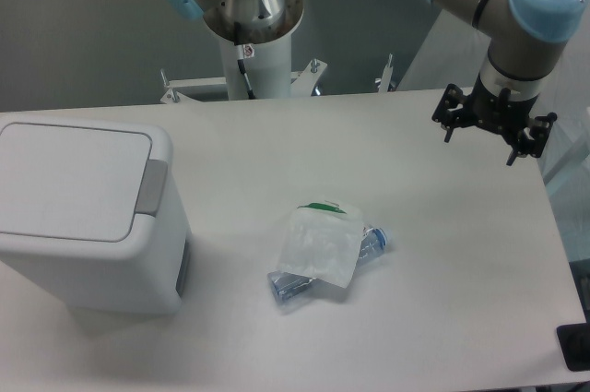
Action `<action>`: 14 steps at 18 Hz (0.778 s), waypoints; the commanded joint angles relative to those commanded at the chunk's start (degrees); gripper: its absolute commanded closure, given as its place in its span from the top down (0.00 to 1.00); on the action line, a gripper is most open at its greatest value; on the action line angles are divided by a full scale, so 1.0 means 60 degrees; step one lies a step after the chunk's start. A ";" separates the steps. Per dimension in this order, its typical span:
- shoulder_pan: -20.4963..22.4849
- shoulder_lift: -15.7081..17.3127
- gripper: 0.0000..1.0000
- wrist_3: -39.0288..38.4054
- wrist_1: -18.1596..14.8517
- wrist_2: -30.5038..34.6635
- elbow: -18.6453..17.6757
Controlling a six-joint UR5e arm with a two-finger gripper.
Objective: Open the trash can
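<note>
The trash can [92, 254] is a large boxy white bin standing on the left side of the table. Its flat white lid [69, 180] lies shut, with the grey push tab [152, 187] on the lid's right edge. My gripper [483, 141] hangs above the far right part of the table, well away from the bin. Its jaws look spread apart and nothing is between them.
A small clear plastic bag with a green strip [318, 244] lies mid-table on top of a crushed clear bottle [373, 243]. The arm's base column [249, 51] stands behind the table's far edge. A black object [576, 346] sits on the table's right front corner.
</note>
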 joint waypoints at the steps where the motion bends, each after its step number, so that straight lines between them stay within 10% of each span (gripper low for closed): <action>1: 0.0000 0.0000 1.00 0.0000 0.0000 0.0000 0.0000; 14: 0.0000 0.0117 1.00 -0.0643 0.0102 -0.0103 -0.0161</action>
